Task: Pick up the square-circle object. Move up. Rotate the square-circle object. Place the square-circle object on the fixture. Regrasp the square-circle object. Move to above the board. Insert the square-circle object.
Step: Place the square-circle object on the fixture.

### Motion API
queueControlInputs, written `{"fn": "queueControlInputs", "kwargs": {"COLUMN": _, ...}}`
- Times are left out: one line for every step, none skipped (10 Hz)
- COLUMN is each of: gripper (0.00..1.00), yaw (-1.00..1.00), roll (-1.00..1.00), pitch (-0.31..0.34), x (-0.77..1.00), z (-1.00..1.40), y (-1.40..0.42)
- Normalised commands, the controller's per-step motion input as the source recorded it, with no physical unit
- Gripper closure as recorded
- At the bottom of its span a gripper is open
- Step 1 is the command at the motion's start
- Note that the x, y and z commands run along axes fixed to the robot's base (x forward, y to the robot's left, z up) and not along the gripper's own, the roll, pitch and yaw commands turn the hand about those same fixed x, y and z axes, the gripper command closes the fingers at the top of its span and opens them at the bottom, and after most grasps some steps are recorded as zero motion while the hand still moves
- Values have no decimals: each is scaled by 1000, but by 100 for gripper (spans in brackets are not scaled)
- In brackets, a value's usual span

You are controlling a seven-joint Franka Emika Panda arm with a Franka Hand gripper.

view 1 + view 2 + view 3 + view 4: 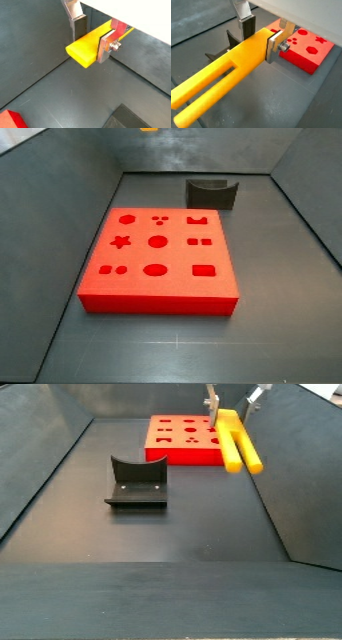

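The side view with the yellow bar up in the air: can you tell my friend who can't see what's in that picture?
The gripper holds the yellow square-circle object in the air near the dark right wall, roughly level, its prongs pointing toward the camera. Behind it lies the red board with shaped holes, and nearer the camera the dark fixture stands on the grey floor.

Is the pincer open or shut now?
Shut on the square-circle object: both plates of the pincer press its yellow sides, lifted beside the board.

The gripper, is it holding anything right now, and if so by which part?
Yes. The gripper is shut on the long yellow-orange peg-like bar, its silver fingers clamping the solid end, away from the two prongs, with the bar raised off the floor.
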Motion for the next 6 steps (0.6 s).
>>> {"fn": "queueControlInputs", "kwargs": {"gripper": 100, "yaw": -253, "roll": 146, "pitch": 124, "x": 1000, "z": -263, "y": -363}}
{"fn": "queueControlInputs", "kwargs": {"gripper": 100, "yaw": -194, "roll": 143, "pitch": 103, "x": 1000, "z": -248, "y": -328}}
{"fn": "queueControlInputs", "kwargs": {"gripper": 100, "yaw": -100, "roll": 123, "pitch": 73, "x": 1000, "z": -214, "y": -286}}
{"fn": "queueControlInputs", "kwargs": {"gripper": 100, "yaw": -48, "roll": 108, "pitch": 59, "x": 1000, "z": -204, "y": -273}}
{"fn": "queueControlInputs", "kwargs": {"gripper": 100, "yaw": -8, "roll": 93, "pitch": 44, "x": 1000, "z": -189, "y": -244}}
{"fn": "queueControlInputs", "kwargs": {"gripper": 100, "yaw": 3, "roll": 86, "pitch": 40, "x": 1000, "z": -181, "y": -230}}
